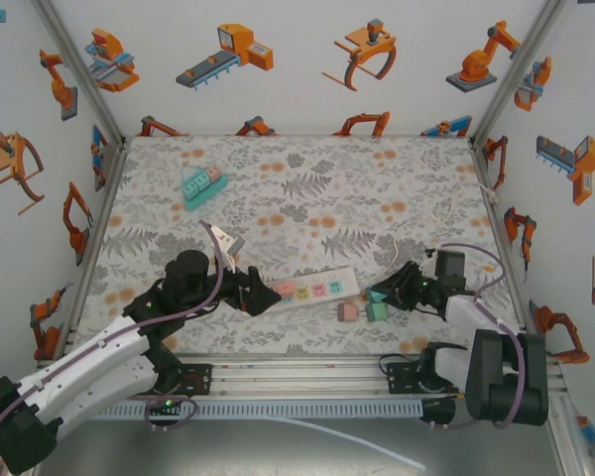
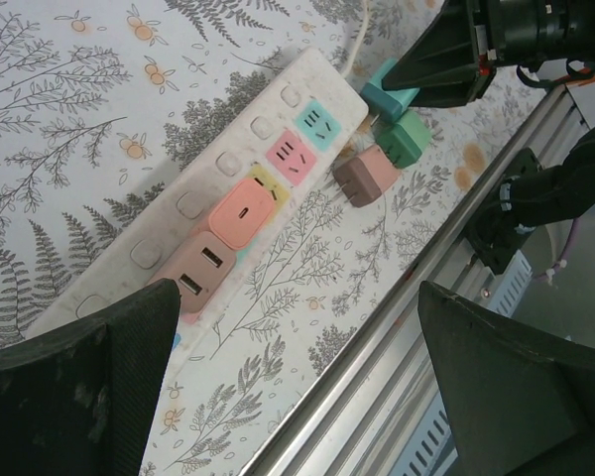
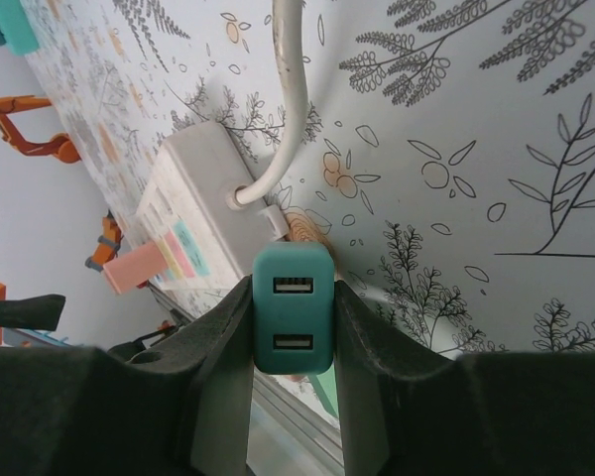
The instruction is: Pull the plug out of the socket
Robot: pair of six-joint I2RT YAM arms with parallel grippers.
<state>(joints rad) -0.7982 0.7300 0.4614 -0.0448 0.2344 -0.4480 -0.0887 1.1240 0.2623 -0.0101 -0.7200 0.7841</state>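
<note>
A white power strip (image 1: 317, 286) lies near the table's front edge, and two pink plugs (image 2: 240, 213) sit in its sockets. My right gripper (image 3: 293, 342) is shut on a teal two-port USB plug (image 3: 293, 322), held clear of the sockets just past the strip's cable end (image 3: 240, 196). The same teal plug (image 2: 390, 94) appears in the left wrist view beside the strip. My left gripper (image 2: 297, 387) is wide open at the strip's other end, one finger (image 2: 79, 387) over the strip and nothing between the two. From above, the left gripper (image 1: 250, 292) and right gripper (image 1: 385, 294) flank the strip.
A loose brownish-pink plug (image 2: 365, 177) and a green plug (image 2: 407, 139) lie on the mat in front of the strip. A teal block with plugs (image 1: 202, 184) sits at the back left. The metal front rail (image 1: 307, 372) runs close in front of both grippers.
</note>
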